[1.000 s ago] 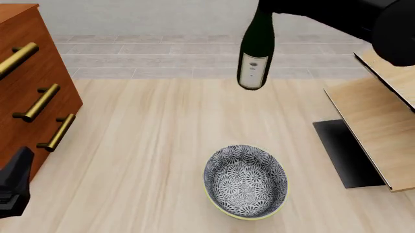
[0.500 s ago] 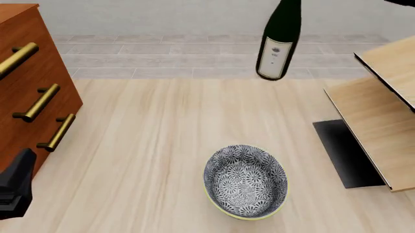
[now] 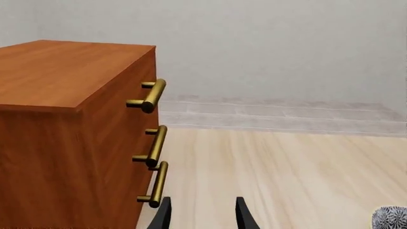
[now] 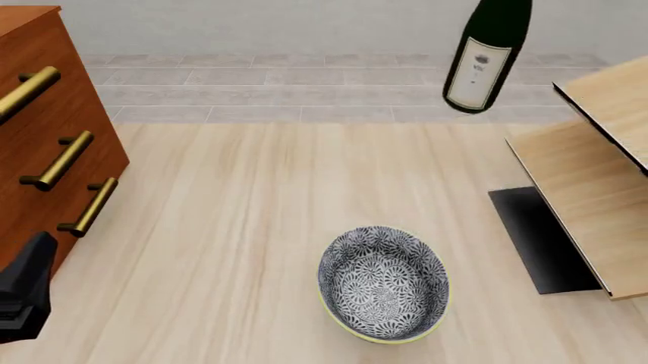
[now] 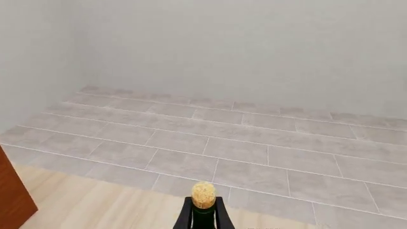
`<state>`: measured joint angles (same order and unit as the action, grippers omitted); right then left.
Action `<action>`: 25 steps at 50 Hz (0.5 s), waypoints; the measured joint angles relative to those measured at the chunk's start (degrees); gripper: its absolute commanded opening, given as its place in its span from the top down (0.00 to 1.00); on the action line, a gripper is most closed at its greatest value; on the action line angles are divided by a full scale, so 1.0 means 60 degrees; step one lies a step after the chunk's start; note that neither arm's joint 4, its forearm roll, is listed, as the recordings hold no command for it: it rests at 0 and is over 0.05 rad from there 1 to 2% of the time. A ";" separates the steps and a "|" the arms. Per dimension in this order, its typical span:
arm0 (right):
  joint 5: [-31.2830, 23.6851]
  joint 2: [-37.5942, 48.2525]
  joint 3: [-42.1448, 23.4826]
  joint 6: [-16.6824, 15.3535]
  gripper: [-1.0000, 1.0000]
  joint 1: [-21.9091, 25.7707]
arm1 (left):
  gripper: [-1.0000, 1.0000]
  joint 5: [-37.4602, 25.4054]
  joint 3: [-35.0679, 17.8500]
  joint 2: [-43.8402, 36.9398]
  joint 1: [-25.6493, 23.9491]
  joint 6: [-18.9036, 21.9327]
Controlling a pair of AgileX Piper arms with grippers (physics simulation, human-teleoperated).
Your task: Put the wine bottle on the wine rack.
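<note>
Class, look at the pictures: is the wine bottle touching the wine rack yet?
Apart. The front view shows the wine bottle hanging in the air, with open floor between it and the wine rack.

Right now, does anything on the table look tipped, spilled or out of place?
Nothing is spilled or broken. The wine bottle hangs tilted in the air, off the table, to the left of the wine rack. The patterned bowl sits upright and the drawer cabinet looks undisturbed.

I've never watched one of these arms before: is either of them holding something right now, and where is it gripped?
The wine bottle hangs above the table, so the right arm carries it; the grip is around the bottle's neck. The left gripper is open and empty.
</note>
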<state>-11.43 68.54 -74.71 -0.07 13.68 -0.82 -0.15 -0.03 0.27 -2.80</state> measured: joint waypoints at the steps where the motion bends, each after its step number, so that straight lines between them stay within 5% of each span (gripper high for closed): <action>1: -0.0026 -0.0046 -0.0002 0.0013 1.00 -0.0064 | 0.00 0.0001 0.0000 0.0000 -0.0003 -0.0004; 25: -0.0527 -0.0896 -0.0081 0.0342 1.00 -0.1443 | 0.00 0.0057 -0.0010 0.0001 -0.0063 -0.0042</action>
<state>-14.59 63.16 -75.20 1.98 5.02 -0.47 -0.21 -0.02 -0.11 -3.05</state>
